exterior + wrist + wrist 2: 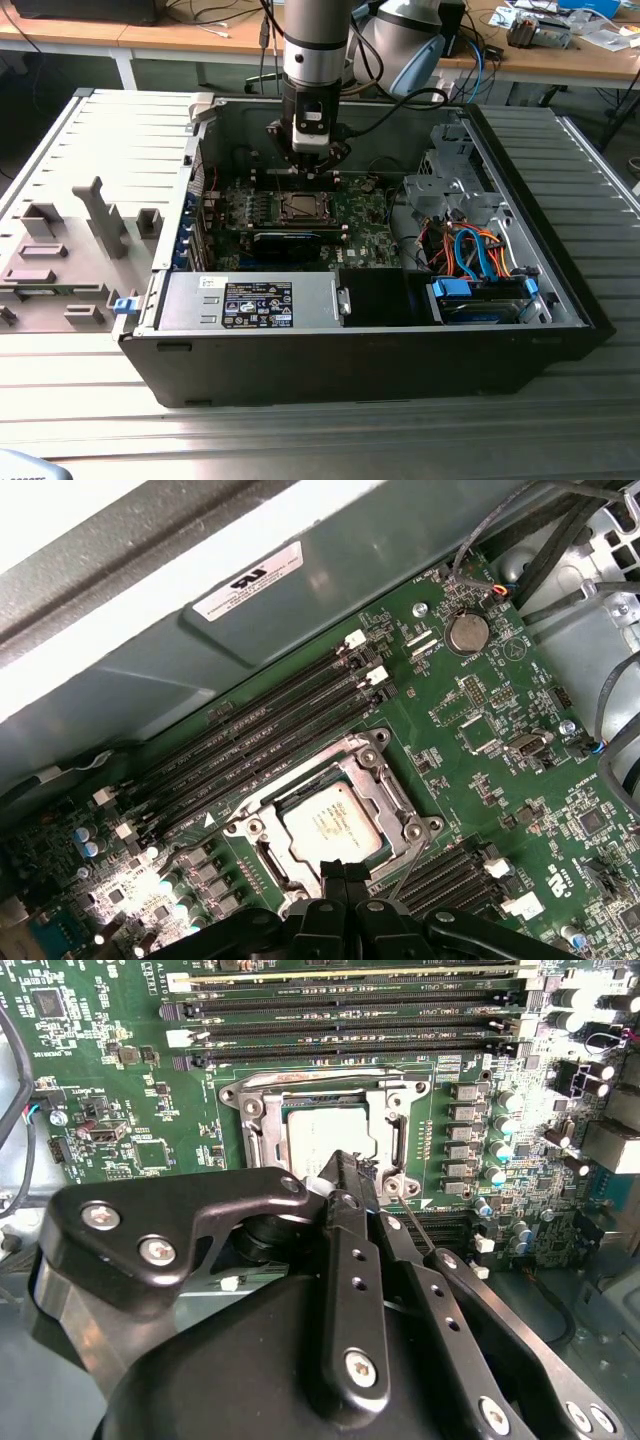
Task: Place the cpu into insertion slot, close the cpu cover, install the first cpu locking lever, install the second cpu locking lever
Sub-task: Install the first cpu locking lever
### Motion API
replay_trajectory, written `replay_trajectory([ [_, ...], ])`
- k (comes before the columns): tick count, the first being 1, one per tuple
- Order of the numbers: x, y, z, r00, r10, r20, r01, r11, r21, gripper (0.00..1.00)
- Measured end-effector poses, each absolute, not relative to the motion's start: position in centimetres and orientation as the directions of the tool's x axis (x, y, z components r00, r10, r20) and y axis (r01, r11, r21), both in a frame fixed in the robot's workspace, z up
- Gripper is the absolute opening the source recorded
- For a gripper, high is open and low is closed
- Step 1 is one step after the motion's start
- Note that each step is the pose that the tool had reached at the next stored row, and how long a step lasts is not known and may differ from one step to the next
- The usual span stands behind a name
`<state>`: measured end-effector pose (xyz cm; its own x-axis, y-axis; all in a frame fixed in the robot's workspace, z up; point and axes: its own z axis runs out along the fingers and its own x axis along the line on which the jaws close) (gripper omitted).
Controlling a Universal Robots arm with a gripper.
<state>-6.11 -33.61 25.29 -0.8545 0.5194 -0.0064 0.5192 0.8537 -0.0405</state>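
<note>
The cpu (325,1132) (333,820) lies flat in the insertion slot (300,207), silvery top up. The cpu cover (252,1110) (372,770) lies down around it as a metal frame. A thin wire locking lever (412,1222) (404,876) sticks up beside the socket's edge. My gripper (345,1168) (343,878) (306,168) hovers above the socket, fingers pressed together and shut, tips close to the cover and the lever. Whether the tips touch either one cannot be told.
The green motherboard (500,710) sits inside an open black computer case (400,370). Long memory slots (350,1025) run beside the socket. A black graphics card (285,240), a power supply (250,300), a metal drive cage (465,185) and orange and blue cables (480,250) surround the work area.
</note>
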Motion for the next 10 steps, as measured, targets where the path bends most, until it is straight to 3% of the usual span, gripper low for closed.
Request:
replay_trajectory([
  [10,-6.11,-33.62,25.29,-0.87,0.493,-0.007,0.493,0.869,-0.041,0.11],
])
